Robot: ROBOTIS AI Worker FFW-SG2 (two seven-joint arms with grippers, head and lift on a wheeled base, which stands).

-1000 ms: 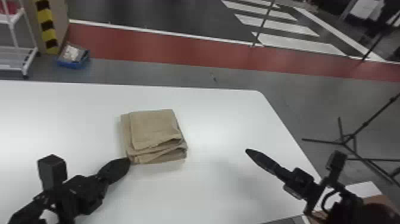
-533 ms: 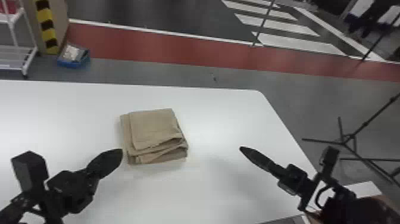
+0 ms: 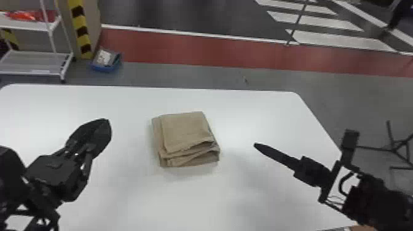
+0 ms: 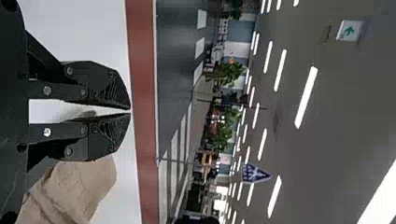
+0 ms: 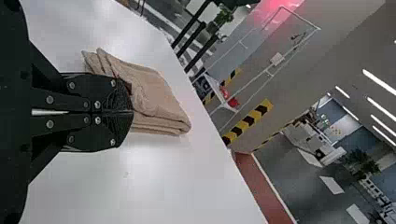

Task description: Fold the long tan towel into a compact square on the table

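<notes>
Tan towel [image 3: 186, 130] on the white table [image 3: 249, 113], folded into a compact, roughly square stack — lower layers stick out a bit past the top one on the left, edges uneven and slightly loose on the side nearest the robot. Left gripper [image 3: 106, 123] over the table left of the towel, apart from it; in its wrist view the left gripper [image 4: 130, 111] has its fingers a narrow gap apart, nothing between them. Right gripper [image 3: 256, 145] over the table on the towel's right, also apart; in its wrist view the right gripper [image 5: 132, 112] is closed — finger pads together, no cloth held. Behind the table: white rack [image 3: 33, 72] with red items [image 3: 23, 16] on a shelf, blue bin [image 3: 105, 68] on the floor, red floor strip [image 3: 196, 50]. Stand legs [image 3: 391, 150] on the right.
</notes>
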